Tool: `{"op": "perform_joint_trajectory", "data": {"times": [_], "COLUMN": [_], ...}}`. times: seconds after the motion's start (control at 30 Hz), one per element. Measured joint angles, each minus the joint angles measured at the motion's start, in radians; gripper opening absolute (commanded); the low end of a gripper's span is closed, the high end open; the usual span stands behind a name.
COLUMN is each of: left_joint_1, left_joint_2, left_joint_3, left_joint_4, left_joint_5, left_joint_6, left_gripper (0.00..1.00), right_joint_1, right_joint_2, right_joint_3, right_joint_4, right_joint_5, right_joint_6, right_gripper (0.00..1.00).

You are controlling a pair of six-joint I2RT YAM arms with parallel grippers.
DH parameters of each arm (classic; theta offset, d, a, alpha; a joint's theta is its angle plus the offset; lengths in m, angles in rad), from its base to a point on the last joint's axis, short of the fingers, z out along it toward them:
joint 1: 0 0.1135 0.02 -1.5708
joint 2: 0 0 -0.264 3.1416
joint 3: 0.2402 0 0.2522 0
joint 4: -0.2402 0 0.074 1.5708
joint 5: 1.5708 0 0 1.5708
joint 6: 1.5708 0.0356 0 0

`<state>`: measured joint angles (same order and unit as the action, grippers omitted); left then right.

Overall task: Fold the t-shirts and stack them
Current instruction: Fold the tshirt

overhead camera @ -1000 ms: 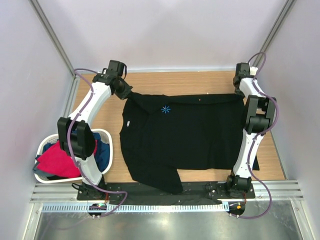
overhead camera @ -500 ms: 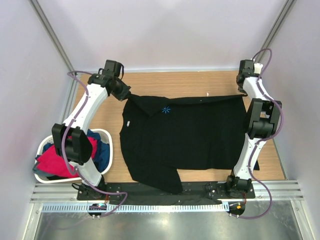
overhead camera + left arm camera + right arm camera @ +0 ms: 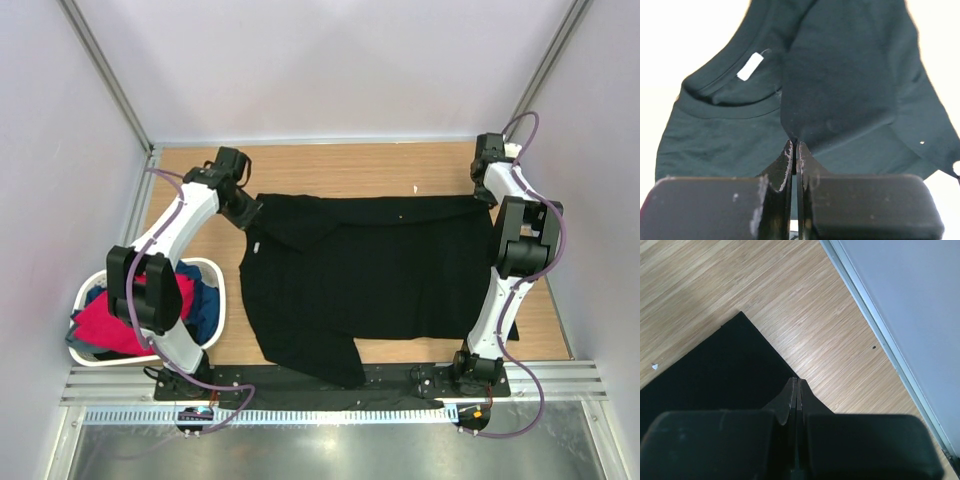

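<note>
A large black t-shirt [image 3: 380,270] lies spread on the wooden table, its collar to the left and its hem to the right. My left gripper [image 3: 247,212] is shut on a folded flap of its far left shoulder. In the left wrist view that flap [image 3: 850,75] hangs from my left gripper [image 3: 795,144] above the collar with the white neck label [image 3: 750,66]. My right gripper [image 3: 486,196] is shut on the far right hem corner. The right wrist view shows the cloth edge [image 3: 715,370] running into the right gripper [image 3: 797,382]. A red t-shirt [image 3: 110,325] and a blue one [image 3: 205,300] lie in the basket.
The white oval basket [image 3: 95,282] stands at the near left beside the left arm's base. Bare wood [image 3: 340,165] shows beyond the shirt's far edge and at the right [image 3: 840,330]. A metal rail and wall [image 3: 900,350] run close on the right. One sleeve [image 3: 335,365] drapes over the near edge.
Both grippers have come nearer with the shirt's far edge. The left shoulder flap has folded over and now covers the small blue print.
</note>
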<state>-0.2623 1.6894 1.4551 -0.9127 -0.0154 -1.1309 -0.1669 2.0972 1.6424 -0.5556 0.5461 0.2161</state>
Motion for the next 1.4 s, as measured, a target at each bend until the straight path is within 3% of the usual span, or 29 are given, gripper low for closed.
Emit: {"op": "perform_joint_trajectory", "data": {"times": [0.47, 0.93, 1.4], "left_joint_1": [0.0, -0.087, -0.164], "left_joint_2": [-0.066, -0.068, -0.146], "left_joint_3": [-0.157, 0.0, -0.072], "left_joint_4": [0.025, -0.043, -0.058], "left_joint_5": [0.009, -0.07, -0.127], "left_joint_6": [-0.055, -0.035, -0.054], "left_gripper": [0.0, 0.0, 0.0], "right_joint_1": [0.0, -0.001, -0.005], "right_joint_2": [0.038, 0.037, 0.03], "right_joint_3": [-0.001, 0.0, 0.015], "right_joint_4": [0.002, -0.012, -0.03], "right_joint_5": [0.005, 0.016, 0.02], "right_joint_6": [0.007, -0.003, 0.033], "right_gripper": [0.01, 0.01, 0.01]}}
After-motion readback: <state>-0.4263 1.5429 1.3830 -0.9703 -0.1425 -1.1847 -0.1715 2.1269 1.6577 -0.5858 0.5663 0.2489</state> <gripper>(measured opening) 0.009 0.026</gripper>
